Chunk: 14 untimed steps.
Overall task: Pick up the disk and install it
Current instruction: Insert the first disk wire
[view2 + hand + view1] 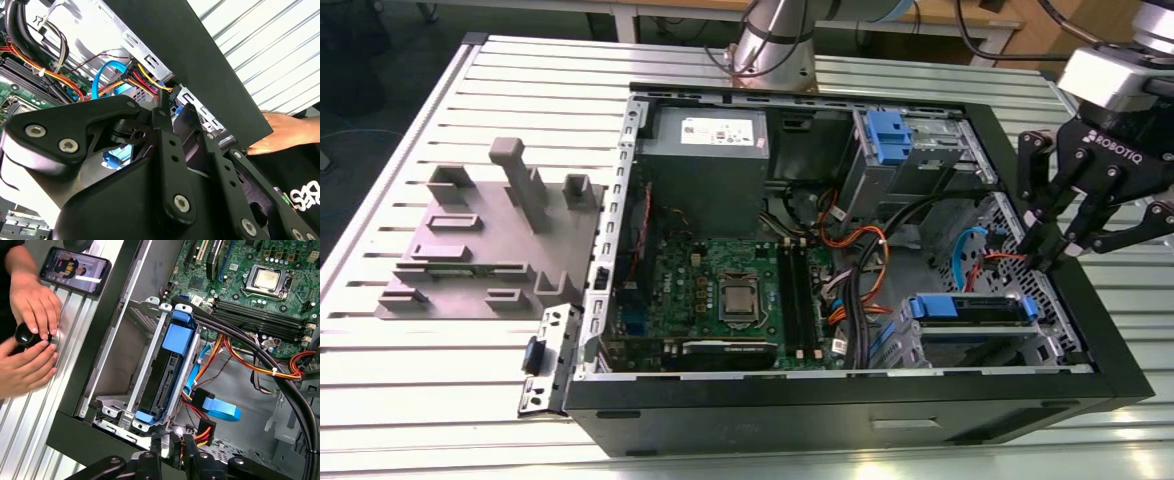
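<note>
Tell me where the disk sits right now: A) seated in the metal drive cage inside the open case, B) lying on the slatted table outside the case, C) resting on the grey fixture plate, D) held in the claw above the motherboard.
A: the disk stands in the metal drive cage inside the case, its blue rails showing, and the exterior view shows it there below the claw.

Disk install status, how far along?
Done: the disk sits inside the drive cage by the case wall, blue rails showing. In hand: the end effector hovers at the case edge beside it. Left: I can't tell whether it is fully seated.
</note>
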Tool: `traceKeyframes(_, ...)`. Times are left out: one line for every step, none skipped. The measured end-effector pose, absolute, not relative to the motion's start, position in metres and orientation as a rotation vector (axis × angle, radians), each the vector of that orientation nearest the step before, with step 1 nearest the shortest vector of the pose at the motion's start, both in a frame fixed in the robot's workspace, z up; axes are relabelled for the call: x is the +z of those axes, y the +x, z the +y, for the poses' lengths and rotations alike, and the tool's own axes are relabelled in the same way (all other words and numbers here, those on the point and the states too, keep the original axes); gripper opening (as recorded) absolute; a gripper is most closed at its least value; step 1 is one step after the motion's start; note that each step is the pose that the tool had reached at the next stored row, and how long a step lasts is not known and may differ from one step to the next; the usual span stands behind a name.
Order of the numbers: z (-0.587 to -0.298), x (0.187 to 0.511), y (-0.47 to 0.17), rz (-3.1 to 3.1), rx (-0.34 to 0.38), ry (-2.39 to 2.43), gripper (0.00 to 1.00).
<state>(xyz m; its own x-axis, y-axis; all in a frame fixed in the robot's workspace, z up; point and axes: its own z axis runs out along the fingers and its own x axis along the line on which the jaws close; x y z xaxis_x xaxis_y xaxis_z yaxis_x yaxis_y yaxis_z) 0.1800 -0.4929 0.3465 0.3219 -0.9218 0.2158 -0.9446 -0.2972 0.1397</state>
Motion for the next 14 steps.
traceKeyframes(-0.4929, 0.3464, 0.1800, -1.695, 0.137, 2.348, 0.31)
traceKeyframes(-0.4929, 0.3464, 0.1800, -1.695, 0.137, 2.348, 0.31)
traceKeyframes(-0.4929, 0.3464, 0.1800, -1.695, 0.137, 2.348, 0.31)
traceKeyframes(-0.4929, 0.3464, 0.1800, -1.695, 0.137, 2.348, 0.31)
traceKeyframes(-0.4929, 0.3464, 0.1800, -1.695, 0.137, 2.348, 0.31)
traceKeyframes(-0.4929, 0.3464, 0.1800, -1.695, 0.137, 2.348, 0.31)
traceKeyframes(-0.4929, 0.3464, 0.1800, -1.695, 0.137, 2.348, 0.30)
traceKeyframes(-0.4929, 0.3464, 0.1800, -1.695, 0.137, 2.348, 0.23)
traceKeyframes(-0.4929, 0.3464, 0.1800, -1.695, 0.137, 2.348, 0.23)
traceKeyframes(-0.4929, 0.3464, 0.1800, -1.695, 0.137, 2.348, 0.23)
traceKeyframes(-0.4929, 0.3464, 0.1800, -1.695, 0.137, 2.348, 0.17)
traceKeyframes(-0.4929, 0.3464, 0.1800, -1.695, 0.137, 2.348, 0.16)
traceKeyframes(-0.4929, 0.3464, 0.1800, -1.695, 0.137, 2.348, 0.16)
traceKeyframes(-0.4929, 0.3464, 0.1800, -1.695, 0.137, 2.348, 0.16)
